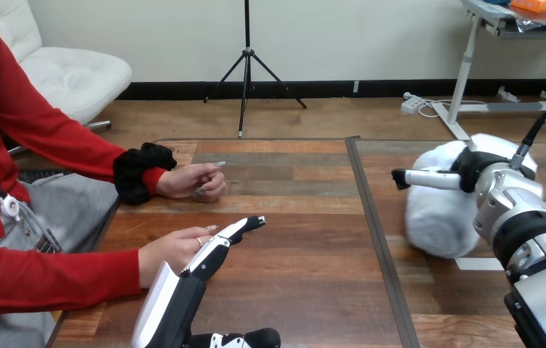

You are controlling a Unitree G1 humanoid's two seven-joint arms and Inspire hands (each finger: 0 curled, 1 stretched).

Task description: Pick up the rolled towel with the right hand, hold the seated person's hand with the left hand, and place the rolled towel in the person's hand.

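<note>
We see the left arm rising from the view's bottom edge, its left hand (196,274) stretched forward over the counter (306,283) with its white-shelled back turned to the view's left. Its fingers lie straight and together, the thumb spread low near the bottom edge. They are curled round nothing. The nearer person's hand (174,251) rests against that hand's side, fingertips touching the robot's fingers, which reach beyond them. The farther person's hand (196,181) lies loosely closed on the counter, well apart from both robot hands.

The right arm comes in from the view's right edge, forearm angled up and inward. The right hand (481,171) is clamped on the rolled towel (440,217): one finger (429,178) runs straight across the towel's near face, and the rest is buried in the white cloth. We cannot tell whether the towel clears the counter. It sits at the counter's right, just beside a white tape mark (477,264).

We count one towel, two person's hands, two robot hands.
</note>
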